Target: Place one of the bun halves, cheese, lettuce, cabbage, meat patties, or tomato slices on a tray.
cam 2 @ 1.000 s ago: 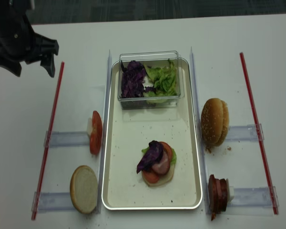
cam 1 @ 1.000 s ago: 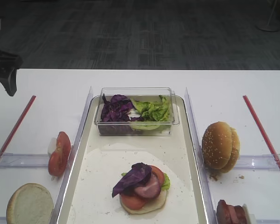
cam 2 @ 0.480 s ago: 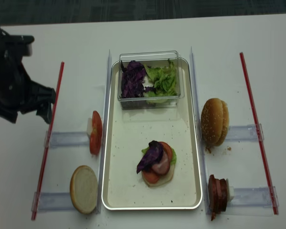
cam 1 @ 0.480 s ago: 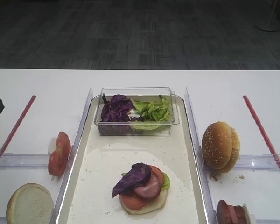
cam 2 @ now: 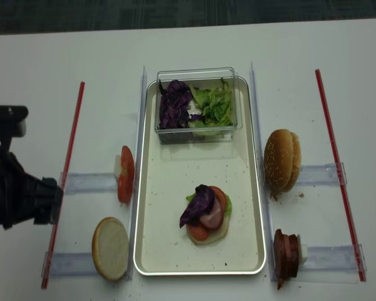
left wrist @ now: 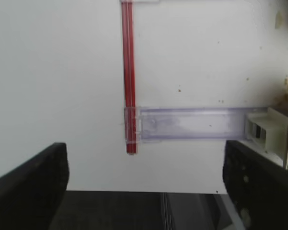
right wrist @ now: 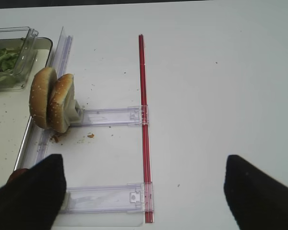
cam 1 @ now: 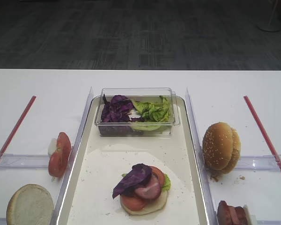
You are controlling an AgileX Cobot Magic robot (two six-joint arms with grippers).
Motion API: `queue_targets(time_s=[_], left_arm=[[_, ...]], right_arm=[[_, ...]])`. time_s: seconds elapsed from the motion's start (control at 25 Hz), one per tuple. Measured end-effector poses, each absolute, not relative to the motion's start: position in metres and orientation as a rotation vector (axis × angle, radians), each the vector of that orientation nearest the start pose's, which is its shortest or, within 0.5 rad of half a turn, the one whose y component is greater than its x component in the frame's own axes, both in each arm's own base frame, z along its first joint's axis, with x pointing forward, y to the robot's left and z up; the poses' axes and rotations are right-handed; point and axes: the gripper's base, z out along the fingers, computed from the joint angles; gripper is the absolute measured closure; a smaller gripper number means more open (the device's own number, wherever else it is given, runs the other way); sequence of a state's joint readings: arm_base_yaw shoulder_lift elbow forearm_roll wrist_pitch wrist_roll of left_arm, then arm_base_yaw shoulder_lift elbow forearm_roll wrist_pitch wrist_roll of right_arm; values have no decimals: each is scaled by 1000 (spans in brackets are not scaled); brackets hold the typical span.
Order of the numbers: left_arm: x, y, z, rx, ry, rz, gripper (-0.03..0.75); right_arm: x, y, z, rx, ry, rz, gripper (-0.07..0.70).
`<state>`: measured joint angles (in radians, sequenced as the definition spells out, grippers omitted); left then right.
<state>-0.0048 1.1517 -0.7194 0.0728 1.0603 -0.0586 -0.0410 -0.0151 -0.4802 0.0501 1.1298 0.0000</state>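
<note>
The metal tray holds a stack of pale bun, tomato, meat, lettuce and a purple cabbage leaf. More cabbage and lettuce fill a clear box. Tomato slices and a pale bun half sit left of the tray. Sesame bun halves and meat patties sit to its right. Cheese is out of view. My left gripper is open and empty over the table's near left edge, and its arm is beside the red strip. My right gripper is open and empty right of the sesame buns.
Red strips bound each side, joined to clear plastic racks. The clear box sits on the tray's far end. The table's near edge lies just under the left gripper.
The left arm has swung from the far left of the table toward the near left edge. It is still in the main overhead view. Nothing on the table moved.
</note>
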Motion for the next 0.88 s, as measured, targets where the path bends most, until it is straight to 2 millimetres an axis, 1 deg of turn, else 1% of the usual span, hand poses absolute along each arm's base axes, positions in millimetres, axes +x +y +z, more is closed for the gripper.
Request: queue_targets(time_s=[0.24,0.4,0.52,0.88], left_arm=[[140,4,241,-45,2925,72,117],[118,3,243,-55,2878,52,117],[103,3,240,-56,2852,51,117],[74,3,252,-61,2696,35,117]], right_arm=[[-8,4,266,39,2117,36,-46],[-8,4,266,39,2117,36,-46],[-8,4,266,39,2117,36,-46],[-8,4,266,39,2117,36,-46]])
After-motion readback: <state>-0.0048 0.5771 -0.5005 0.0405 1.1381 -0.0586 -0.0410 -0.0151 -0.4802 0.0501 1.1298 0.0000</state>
